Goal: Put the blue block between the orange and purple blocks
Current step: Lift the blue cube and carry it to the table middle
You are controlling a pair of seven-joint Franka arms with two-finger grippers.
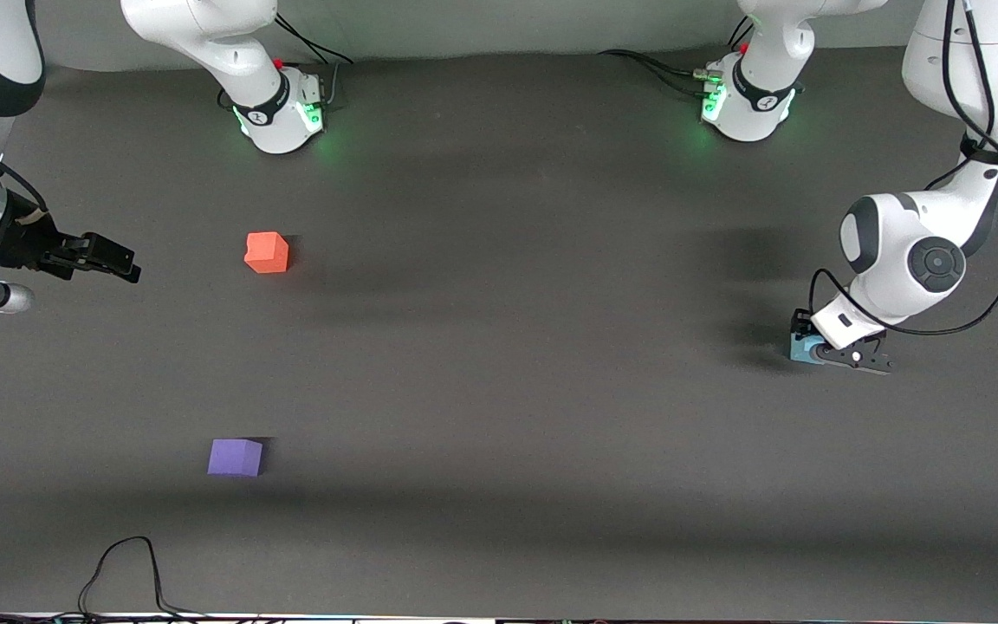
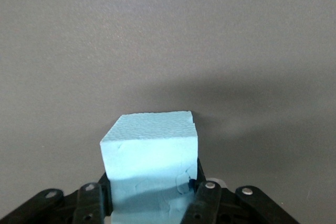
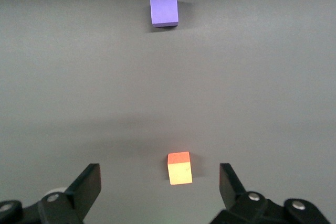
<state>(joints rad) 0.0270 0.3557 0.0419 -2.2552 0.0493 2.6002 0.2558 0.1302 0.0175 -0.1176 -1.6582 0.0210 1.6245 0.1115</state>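
The purple block (image 1: pixel 235 457) is sitting nearest the front camera, toward the right arm's end of the table (image 1: pixel 499 390). Farther back, at the left arm's end, the left gripper (image 1: pixel 841 354) is pressing its fingers (image 2: pixel 206 203) against both sides of the blue block (image 1: pixel 804 348), down at the table surface, with the arm bending steeply over it. Farther still, the orange block (image 1: pixel 267 252) is lying well apart from the purple one. The right gripper (image 1: pixel 105 257) is waiting wide open and empty, hanging over the table edge beside the orange block.
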